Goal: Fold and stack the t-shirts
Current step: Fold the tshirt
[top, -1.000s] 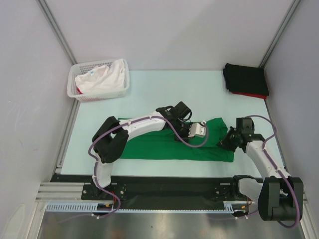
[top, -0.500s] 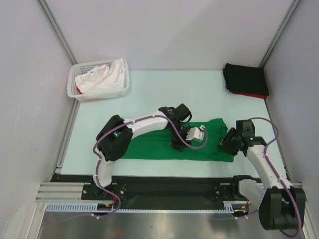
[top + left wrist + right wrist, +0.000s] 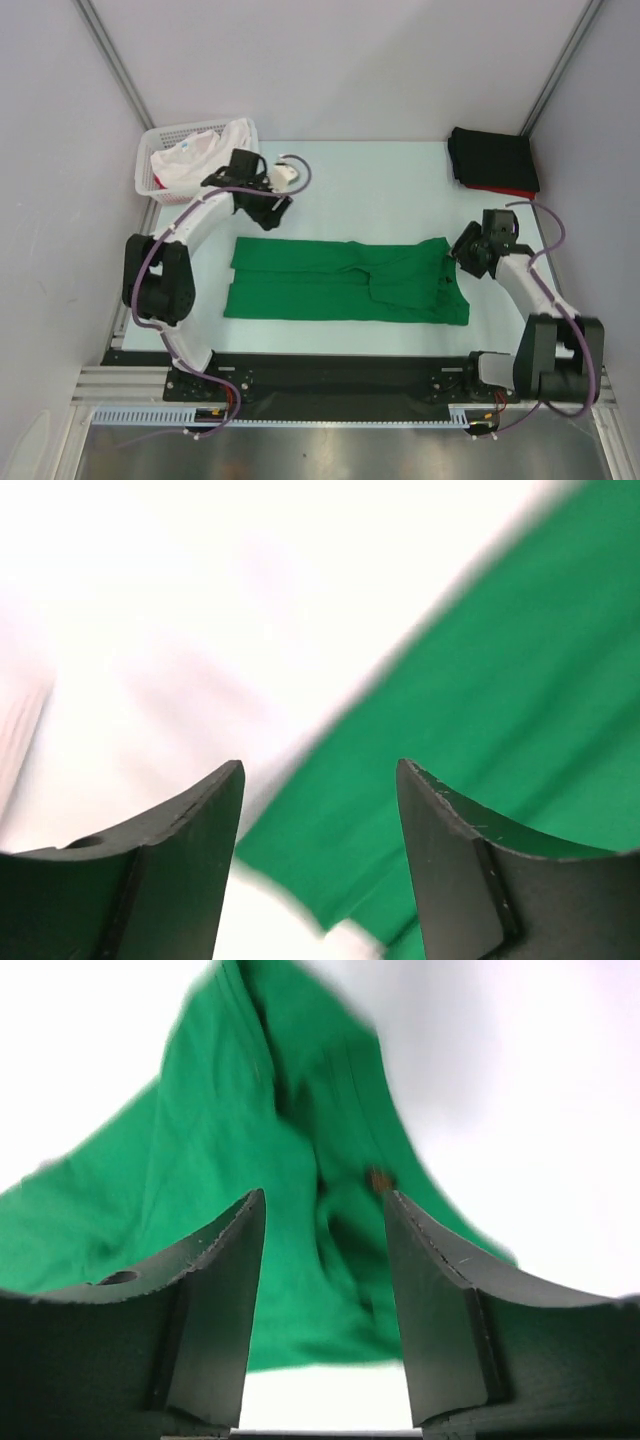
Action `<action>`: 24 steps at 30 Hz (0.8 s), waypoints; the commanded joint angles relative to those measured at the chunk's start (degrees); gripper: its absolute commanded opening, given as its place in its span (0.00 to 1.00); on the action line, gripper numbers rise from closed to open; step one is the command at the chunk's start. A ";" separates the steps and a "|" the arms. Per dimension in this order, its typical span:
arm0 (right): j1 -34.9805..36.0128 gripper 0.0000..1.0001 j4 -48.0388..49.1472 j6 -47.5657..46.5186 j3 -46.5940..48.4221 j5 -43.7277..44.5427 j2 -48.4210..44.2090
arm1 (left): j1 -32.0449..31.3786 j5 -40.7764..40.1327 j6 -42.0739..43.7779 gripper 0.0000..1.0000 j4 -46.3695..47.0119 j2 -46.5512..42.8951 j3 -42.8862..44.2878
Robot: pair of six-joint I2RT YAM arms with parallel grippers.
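Roughly folded green t-shirt [image 3: 330,285], on table [image 3: 380,190]

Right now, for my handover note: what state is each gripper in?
Left gripper: open, holding nothing.
Right gripper: open, holding nothing.

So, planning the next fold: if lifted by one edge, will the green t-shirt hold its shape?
Probably not: the green t-shirt lies flat and creased, so it likely droops. It looks thin, probably light, and may bunch if pushed.
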 commanded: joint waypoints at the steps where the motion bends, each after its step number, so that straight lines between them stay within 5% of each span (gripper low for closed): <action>1: -0.60 0.57 11.46 -4.32 4.18 -2.32 6.55 | 4.65 -9.96 -6.13 0.68 4.99 -0.82 -6.17; 9: -0.87 0.49 17.45 -7.84 7.00 -5.75 18.61 | 9.75 -17.10 -3.40 0.70 11.85 5.76 -10.24; 14: -1.13 0.20 18.77 -8.89 9.63 -6.46 24.85 | 10.37 -17.72 -2.00 0.68 13.18 9.55 -10.68; 16: -1.57 0.10 18.95 -9.33 10.60 -6.90 26.43 | 10.37 -12.82 -1.38 0.56 12.12 9.38 -12.25; 17: -1.74 0.00 19.21 -9.34 11.73 -6.99 27.65 | 10.37 -12.19 -0.68 0.31 12.03 8.86 -13.13; 20: -1.83 0.00 19.91 -9.60 14.98 -6.73 30.55 | 10.63 -12.53 0.73 0.00 12.21 7.01 -17.00; 24: -0.96 0.00 19.31 -9.42 22.45 -6.81 36.27 | 13.44 -13.76 -0.23 0.00 10.46 4.72 -19.81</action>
